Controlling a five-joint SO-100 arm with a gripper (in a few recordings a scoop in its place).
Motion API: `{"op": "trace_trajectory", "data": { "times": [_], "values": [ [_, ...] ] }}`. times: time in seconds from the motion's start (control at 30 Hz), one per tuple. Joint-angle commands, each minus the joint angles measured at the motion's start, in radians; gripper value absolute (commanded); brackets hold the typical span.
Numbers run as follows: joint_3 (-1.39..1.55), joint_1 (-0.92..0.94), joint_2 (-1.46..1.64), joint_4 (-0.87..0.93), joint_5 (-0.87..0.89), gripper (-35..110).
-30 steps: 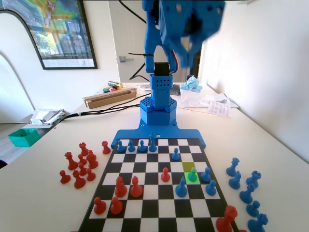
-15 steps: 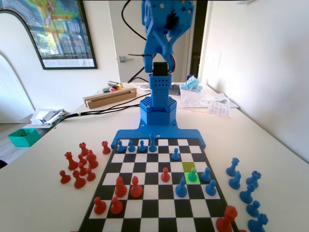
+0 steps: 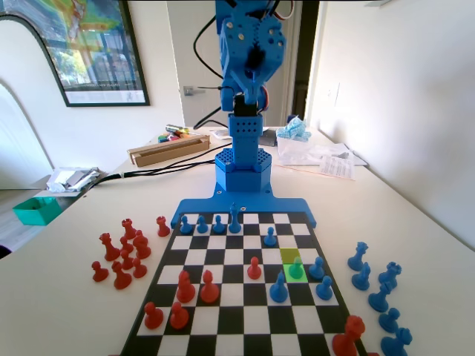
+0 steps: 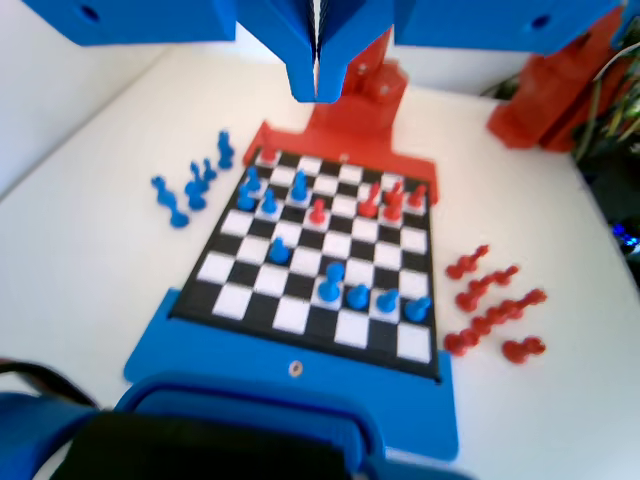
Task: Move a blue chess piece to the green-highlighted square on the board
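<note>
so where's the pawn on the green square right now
In the fixed view, the blue pawn stands on the green square, right of the lone red pawn.

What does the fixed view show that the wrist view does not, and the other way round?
Fixed view: the green square with a blue pawn on it, a poster, a green tray. Wrist view: the gripper shut, high above the board. Both: the board, with red pieces and blue pieces on and beside it.
</note>
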Motion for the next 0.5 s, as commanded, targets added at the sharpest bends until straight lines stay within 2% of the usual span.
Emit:
{"op": "trace_trajectory", "data": {
  "times": [0.0,0.47],
  "values": [
    [-0.002,-0.002,0.060,-0.021,-0.011,1],
    [0.002,0.058,0.215,-0.057,-0.008,1]
  ]
}}
